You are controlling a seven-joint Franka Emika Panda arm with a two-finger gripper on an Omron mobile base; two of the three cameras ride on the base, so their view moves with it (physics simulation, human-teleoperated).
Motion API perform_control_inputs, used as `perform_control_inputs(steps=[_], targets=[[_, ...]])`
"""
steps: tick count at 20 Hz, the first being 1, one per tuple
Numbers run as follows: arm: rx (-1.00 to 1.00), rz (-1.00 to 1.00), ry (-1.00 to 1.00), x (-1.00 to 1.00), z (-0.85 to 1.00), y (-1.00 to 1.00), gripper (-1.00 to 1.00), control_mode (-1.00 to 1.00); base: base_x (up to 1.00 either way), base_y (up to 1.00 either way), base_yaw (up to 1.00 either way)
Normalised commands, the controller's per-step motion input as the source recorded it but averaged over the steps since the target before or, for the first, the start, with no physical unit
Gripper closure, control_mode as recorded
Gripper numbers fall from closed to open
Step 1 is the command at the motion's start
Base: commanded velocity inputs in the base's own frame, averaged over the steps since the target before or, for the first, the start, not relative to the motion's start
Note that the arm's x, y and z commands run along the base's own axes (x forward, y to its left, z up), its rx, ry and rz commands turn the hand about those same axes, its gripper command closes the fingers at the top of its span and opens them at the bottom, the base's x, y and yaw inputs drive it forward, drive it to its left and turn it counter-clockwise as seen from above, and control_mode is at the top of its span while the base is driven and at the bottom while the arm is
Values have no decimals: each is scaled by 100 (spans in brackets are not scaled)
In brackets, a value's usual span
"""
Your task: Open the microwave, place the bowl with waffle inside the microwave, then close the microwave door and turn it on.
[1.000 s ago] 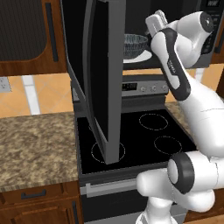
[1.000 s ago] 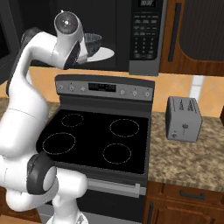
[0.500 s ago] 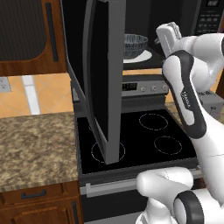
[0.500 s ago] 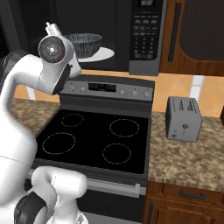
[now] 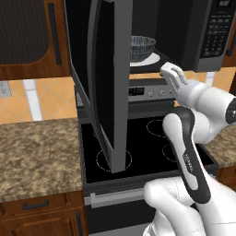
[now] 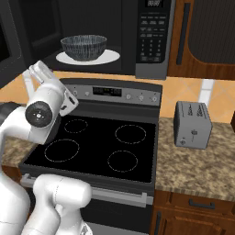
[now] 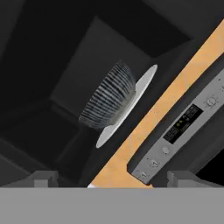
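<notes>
The microwave (image 5: 193, 27) stands open, and its door (image 5: 107, 83) is swung out to the left over the stove. The blue-grey streaked bowl (image 5: 142, 47) rests on the white turntable (image 5: 150, 59) inside; the same bowl (image 6: 84, 47) and its side (image 7: 109, 97) appear in the right base and hand views. The waffle is hidden by the bowl's wall. My gripper (image 5: 168, 70) hangs below and in front of the microwave opening, apart from the bowl. It is open with nothing between its fingertips (image 7: 43, 178). The gripper (image 6: 36, 71) points up toward the cavity.
The black stove top (image 6: 98, 147) lies beneath, with its control panel (image 6: 114, 92) at the back. A grey toaster (image 6: 193, 124) stands on the granite counter (image 6: 202, 160) to the right. The button panel (image 6: 151, 32) is on the microwave's right side. Wooden cabinets (image 5: 27, 37) flank it.
The hand has drawn back and down from the microwave opening, away from the bowl. The bowl stays on the turntable and the door stays open.
</notes>
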Motion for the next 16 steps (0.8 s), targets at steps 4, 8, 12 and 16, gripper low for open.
perform_control_inputs(steps=[4, 8, 12, 16], targets=[[-11, 0, -17, -29, -45, 40, -100, -100, 0, 0, 0], [-14, 0, -20, -11, -54, 40, -100, -100, 0, 0, 0], [-17, 0, -25, -6, -60, 45, -100, -100, 0, 0, 0], [-17, 0, -22, -5, -63, 49, -100, -100, 0, 0, 0]])
